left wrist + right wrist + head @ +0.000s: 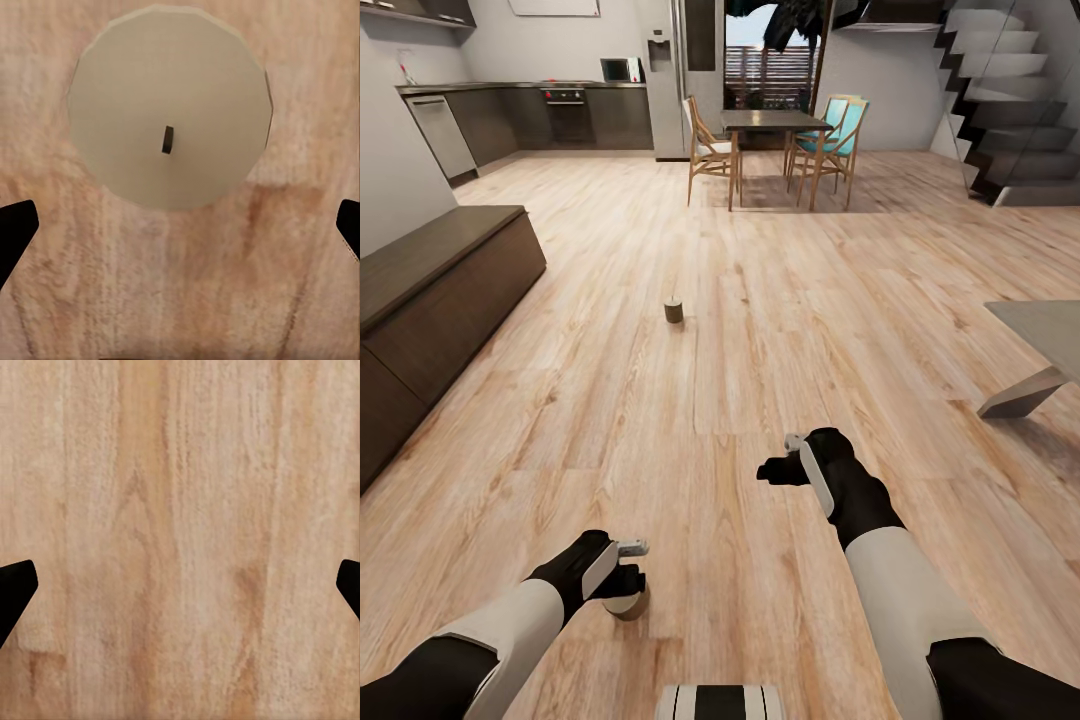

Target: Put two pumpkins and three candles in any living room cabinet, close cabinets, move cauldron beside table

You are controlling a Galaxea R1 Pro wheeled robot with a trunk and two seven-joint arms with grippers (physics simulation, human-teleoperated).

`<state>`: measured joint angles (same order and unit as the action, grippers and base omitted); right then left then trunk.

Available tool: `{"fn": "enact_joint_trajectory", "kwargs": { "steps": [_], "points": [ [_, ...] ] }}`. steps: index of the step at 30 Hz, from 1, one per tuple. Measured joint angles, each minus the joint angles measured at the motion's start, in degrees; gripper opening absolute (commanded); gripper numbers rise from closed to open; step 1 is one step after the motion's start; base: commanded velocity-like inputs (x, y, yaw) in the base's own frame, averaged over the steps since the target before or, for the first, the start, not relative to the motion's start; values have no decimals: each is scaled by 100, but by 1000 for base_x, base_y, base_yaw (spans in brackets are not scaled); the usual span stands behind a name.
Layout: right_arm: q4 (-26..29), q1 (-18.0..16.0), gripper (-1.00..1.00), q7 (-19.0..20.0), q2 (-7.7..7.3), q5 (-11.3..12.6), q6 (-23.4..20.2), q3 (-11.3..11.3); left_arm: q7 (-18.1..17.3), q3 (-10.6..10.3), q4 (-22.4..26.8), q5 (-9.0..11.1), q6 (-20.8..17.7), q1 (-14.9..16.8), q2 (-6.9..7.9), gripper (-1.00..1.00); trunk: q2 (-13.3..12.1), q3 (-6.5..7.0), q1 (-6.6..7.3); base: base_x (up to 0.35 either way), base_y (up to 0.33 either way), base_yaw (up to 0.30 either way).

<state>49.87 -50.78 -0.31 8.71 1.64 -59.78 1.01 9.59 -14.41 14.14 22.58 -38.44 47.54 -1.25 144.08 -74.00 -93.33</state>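
Observation:
One candle point(630, 604), tan with a pale top, stands on the wood floor directly under my left gripper point(627, 565). In the left wrist view its round top and small wick point(169, 139) loom close, and the left gripper point(180, 225) is open with its fingertips point(16, 225) spread wide, touching nothing. A second candle point(674, 311) stands alone on the floor farther ahead. My right gripper point(781, 457) hangs open over bare floor point(180, 585). The dark-brown cabinet point(440, 290) runs along the left wall with its fronts shut. A corner of the grey table point(1045, 335) shows at the right. The pumpkins and the cauldron are out of view.
A dining table with wooden chairs point(772, 140) stands at the far middle. Kitchen units point(550, 110) line the far left and a staircase point(1010, 100) rises at the far right. Open wood floor lies between the cabinet and the grey table.

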Motion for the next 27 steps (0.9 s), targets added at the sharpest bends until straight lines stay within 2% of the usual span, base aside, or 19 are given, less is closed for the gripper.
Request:
{"fn": "enact_joint_trajectory", "kwargs": {
  "steps": [4,11,27],
  "points": [
    [0,0,100,1,1,1,0,0,0,0,0,3,211,0,0,100,0,0,0,0,0,0],
    [0,0,100,1,1,1,0,0,-3,0,-1,9,261,0,0,100,0,0,0,0,0,0],
    [0,0,100,-1,0,1,0,0,-9,72,-9,10,255,0,0,100,21,-354,-42,0,0,0]
  ]
}}
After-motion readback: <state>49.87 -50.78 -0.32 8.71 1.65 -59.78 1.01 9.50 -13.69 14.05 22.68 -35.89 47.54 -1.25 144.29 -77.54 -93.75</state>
